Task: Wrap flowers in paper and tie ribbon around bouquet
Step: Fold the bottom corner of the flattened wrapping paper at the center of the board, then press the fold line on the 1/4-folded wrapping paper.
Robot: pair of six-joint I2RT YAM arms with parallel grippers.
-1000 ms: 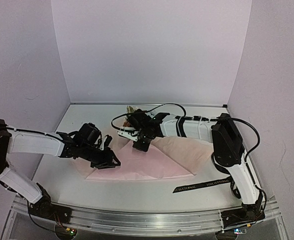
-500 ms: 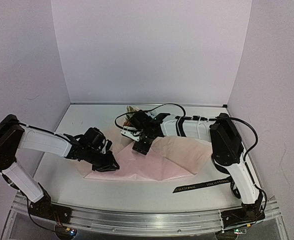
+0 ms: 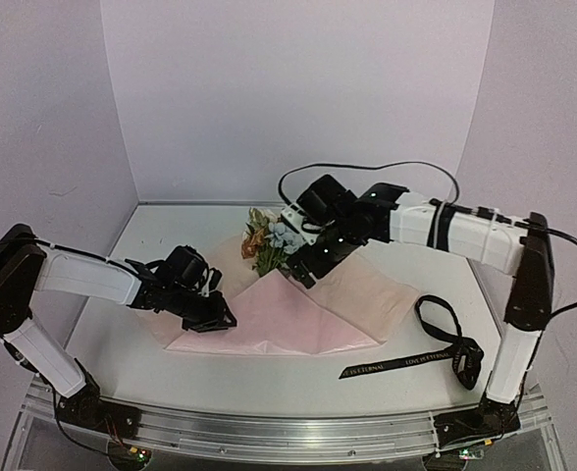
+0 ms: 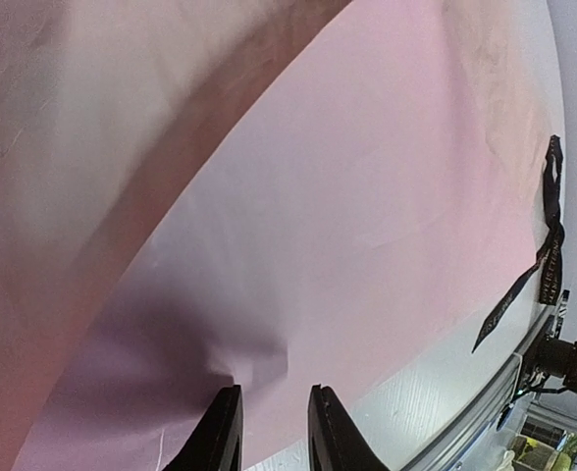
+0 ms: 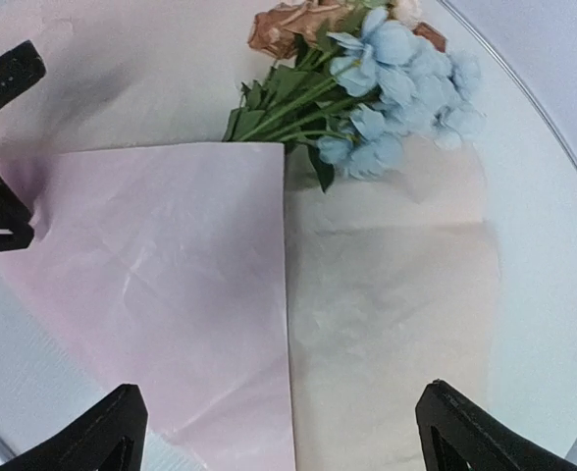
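Observation:
The flowers (image 3: 269,240) lie at the back of the table, pale blue and orange-brown blooms (image 5: 382,78) showing. Their stems run under the pink paper (image 3: 279,316), whose front flap (image 5: 171,265) is folded up to a peak. My right gripper (image 3: 313,267) hangs wide open just above that fold, nothing between its fingers (image 5: 107,432). My left gripper (image 3: 216,316) sits low on the paper's left part. Its fingertips (image 4: 222,422) stand a narrow gap apart on the sheet, with a small crease at the left one. The black ribbon (image 3: 406,362) lies flat at the front right.
A loop of black cable (image 3: 452,339) runs along the right arm. White walls close the table at the back and both sides. A metal rail (image 3: 269,432) runs along the near edge.
My right gripper has opened wide, let go of the paper, and lifted back to the right, uncovering the flowers. The left gripper has stayed on the paper's left part.

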